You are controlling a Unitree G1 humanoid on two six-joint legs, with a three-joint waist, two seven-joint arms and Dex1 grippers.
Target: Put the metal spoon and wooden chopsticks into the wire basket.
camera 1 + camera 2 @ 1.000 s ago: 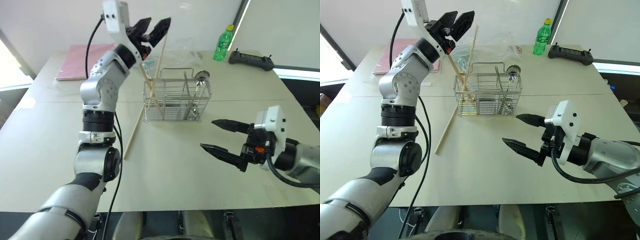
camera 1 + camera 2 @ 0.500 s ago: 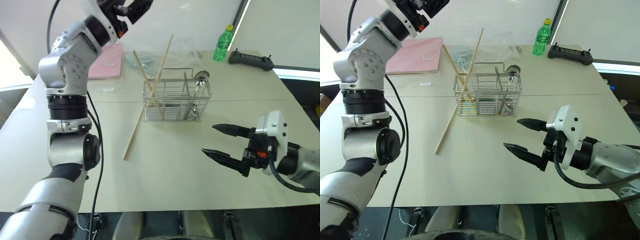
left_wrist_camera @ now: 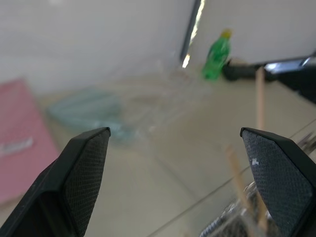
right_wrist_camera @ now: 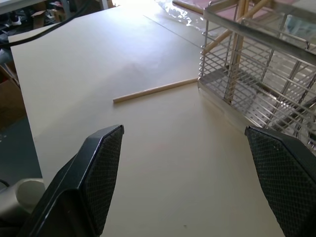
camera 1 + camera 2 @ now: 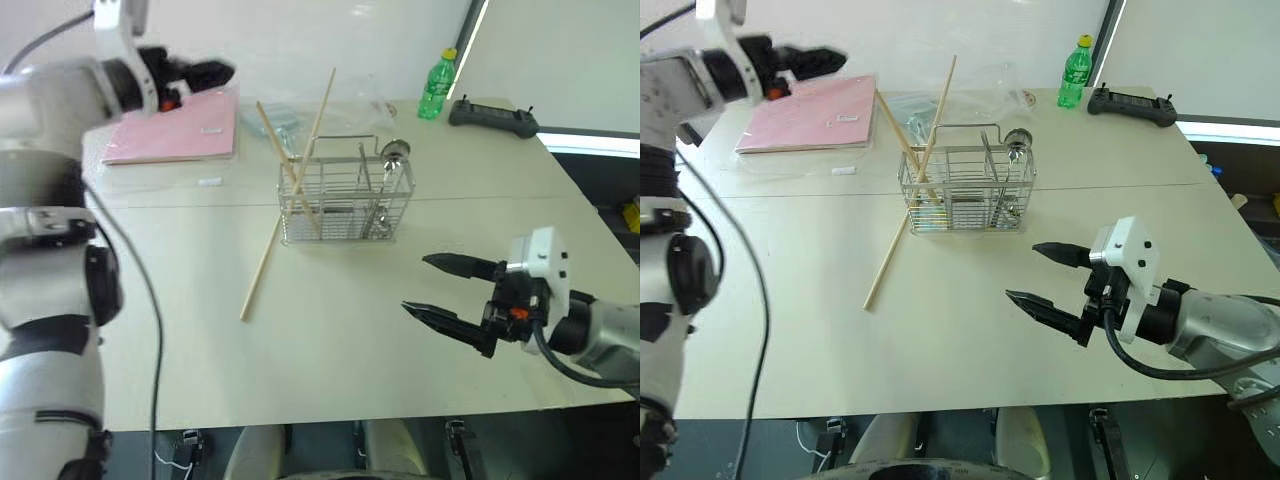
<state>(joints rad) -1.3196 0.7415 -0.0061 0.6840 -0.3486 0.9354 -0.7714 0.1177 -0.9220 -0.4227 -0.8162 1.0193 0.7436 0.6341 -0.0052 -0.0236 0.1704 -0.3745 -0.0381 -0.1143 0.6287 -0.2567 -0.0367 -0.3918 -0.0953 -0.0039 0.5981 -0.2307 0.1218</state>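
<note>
Plainly, the wire basket (image 5: pixel 345 197) stands upright near the middle of the bench (image 5: pixel 330 330), and the metal spoon (image 5: pixel 392 165) stands in its right end, bowl up above the rim and handle down inside. One of the wooden chopsticks (image 5: pixel 272 140) leans in the left end with its top tipped to the left. Another, longer one (image 5: pixel 290 200) crosses it, its top pointing up and to the right above the rim; its lower end is inside the basket, and a third chopstick rests on the bench outside. The left hand (image 5: pixel 205 73), fingers spread and empty, hangs high over the pink folder (image 5: pixel 180 130), well apart from the basket. The right hand (image 5: pixel 450 292), also spread and empty, hovers low over the bench near the front, pointing left.
</note>
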